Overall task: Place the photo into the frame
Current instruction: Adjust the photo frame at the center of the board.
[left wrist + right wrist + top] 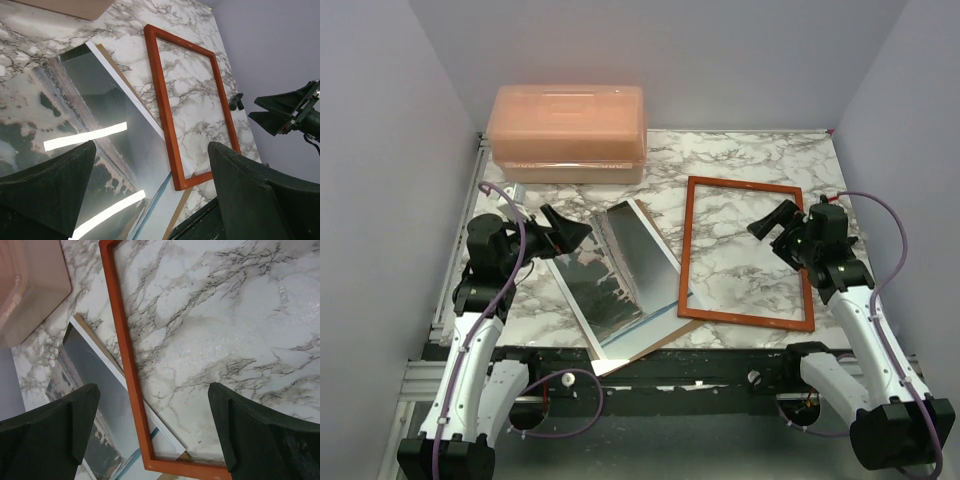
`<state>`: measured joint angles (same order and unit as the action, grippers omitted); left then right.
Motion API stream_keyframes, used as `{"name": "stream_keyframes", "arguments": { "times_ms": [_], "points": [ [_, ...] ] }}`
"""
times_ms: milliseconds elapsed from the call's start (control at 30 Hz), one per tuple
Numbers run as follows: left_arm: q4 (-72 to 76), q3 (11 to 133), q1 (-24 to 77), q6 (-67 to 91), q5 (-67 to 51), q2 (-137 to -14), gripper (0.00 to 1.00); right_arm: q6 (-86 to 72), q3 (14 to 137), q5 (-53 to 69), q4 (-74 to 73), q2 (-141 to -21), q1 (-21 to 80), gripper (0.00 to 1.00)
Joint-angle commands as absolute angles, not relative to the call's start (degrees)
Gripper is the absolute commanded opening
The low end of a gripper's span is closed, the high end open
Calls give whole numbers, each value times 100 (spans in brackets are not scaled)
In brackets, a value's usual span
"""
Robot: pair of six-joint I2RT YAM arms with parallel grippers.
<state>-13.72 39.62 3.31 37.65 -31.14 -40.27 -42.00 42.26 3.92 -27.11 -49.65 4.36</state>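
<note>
Red-orange frame [685,246] lay empty; photo [592,290] left of frame, ungrasped. Both released: left end effector [572,230], right end effector [773,224]. Likely opening step; next needed pinch on photo edge.

marble-print table [750,150]: smooth, mild sheen, glare patch in the right wrist view. frame [686,250]: red-orange, matt finish, looks like painted wood, flat rails. photo [100,385]: thin paper, white border; the glossy face there mirrors two light strips in the left wrist view, can't tell if it's the print or a clear sheet. backing board [180,210]: brown, matt, cardboard-like. box [567,130], upper left: peach translucent plastic, frosted. right gripper [152,387] fingers [260,435]: matt black plastic, grainy.
</note>
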Motion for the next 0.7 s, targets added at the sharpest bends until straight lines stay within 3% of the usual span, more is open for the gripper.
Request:
{"name": "stream_keyframes", "arguments": {
  "times_ms": [0, 400, 667],
  "points": [
    [-1166, 4028, 295, 3701, -3128, -4363, 99, -4097, 4368, 786, -2699, -5197, 413, 100],
    [-2133, 4930, 580, 2454, -3152, -5930, 99, -3515, 4222, 874, -2597, -5980, 413, 100],
    [-3747, 6844, 1627, 1285, -1242, -7179, 98, -3285, 4069, 1430, -2114, -6675, 576, 100]
  ]
}}
